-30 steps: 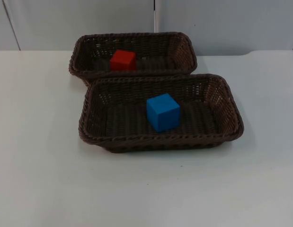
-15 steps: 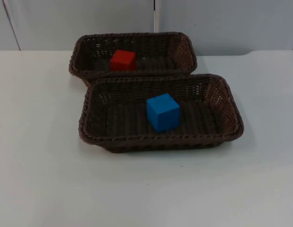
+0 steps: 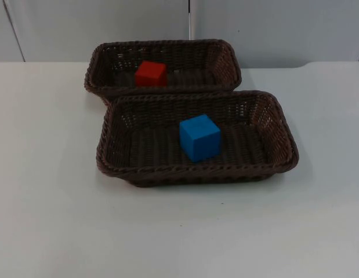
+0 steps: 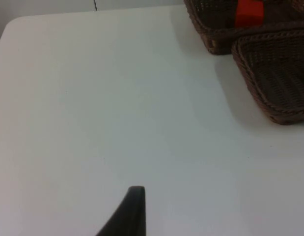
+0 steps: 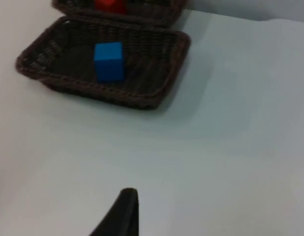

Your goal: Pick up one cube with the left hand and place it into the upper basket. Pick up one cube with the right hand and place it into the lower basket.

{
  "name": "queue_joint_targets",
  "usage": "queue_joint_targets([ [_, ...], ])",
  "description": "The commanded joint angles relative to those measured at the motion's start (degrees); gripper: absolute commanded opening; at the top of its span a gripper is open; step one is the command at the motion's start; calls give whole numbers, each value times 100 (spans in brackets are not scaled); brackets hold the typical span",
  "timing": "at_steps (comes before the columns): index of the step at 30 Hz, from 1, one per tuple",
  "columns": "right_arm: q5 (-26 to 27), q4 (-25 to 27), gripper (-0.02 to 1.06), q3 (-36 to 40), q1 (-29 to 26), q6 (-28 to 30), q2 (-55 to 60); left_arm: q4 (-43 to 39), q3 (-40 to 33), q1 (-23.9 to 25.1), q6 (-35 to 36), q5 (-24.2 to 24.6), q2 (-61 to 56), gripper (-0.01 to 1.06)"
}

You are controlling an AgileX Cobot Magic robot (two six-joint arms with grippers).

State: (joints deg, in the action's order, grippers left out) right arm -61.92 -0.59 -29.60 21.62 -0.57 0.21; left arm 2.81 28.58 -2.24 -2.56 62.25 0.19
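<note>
Cubes are already sitting in both baskets. Carrying everything is the white tabletop (image 3: pixel 51 202), running back to the grey partition wall (image 3: pixel 109 23). The lower basket (image 3: pixel 283 145), a dark brown woven rectangular one nearer the camera, is lying just in front of the upper basket (image 3: pixel 225 58), a second dark brown woven rectangular one; their facing rims are touching or nearly so (the top view is not settling which). A blue cube (image 3: pixel 199 137) is resting upright on the floor of the lower basket, roughly at its middle, clear of the walls. A smaller-looking red cube (image 3: pixel 151 73) is sitting on the floor of the upper basket, left of centre, near its front wall.

The left gripper (image 4: pixel 127 211) is hovering over bare tabletop, well apart from the baskets' left ends. The right gripper (image 5: pixel 120 214) is waiting over bare tabletop too, well apart from the lower basket. One black fingertip is showing for each, so I cannot tell whether either set of fingers is parted or closed.
</note>
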Motion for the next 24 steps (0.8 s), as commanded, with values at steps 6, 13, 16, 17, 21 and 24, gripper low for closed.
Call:
queue_joint_targets([
  [6, 8, -9, 105, 16, -899, -3, -21, -29, -27, 9, 24, -63, -19, 105],
  [13, 8, -9, 105, 16, -1447, -3, -21, -29, -27, 9, 24, -63, -19, 105],
  [16, 8, -9, 105, 16, -1607, -3, -21, -29, -27, 9, 24, -63, -19, 105],
  [17, 8, -21, 105, 16, -1640, -3, -21, -29, -27, 9, 24, -63, -19, 105],
  [21, 8, -11, 105, 16, -1651, -3, -21, -29, -27, 9, 24, -63, -19, 105],
  [24, 8, -11, 105, 16, -1651, -3, -21, -29, -27, 9, 24, -63, -19, 105],
])
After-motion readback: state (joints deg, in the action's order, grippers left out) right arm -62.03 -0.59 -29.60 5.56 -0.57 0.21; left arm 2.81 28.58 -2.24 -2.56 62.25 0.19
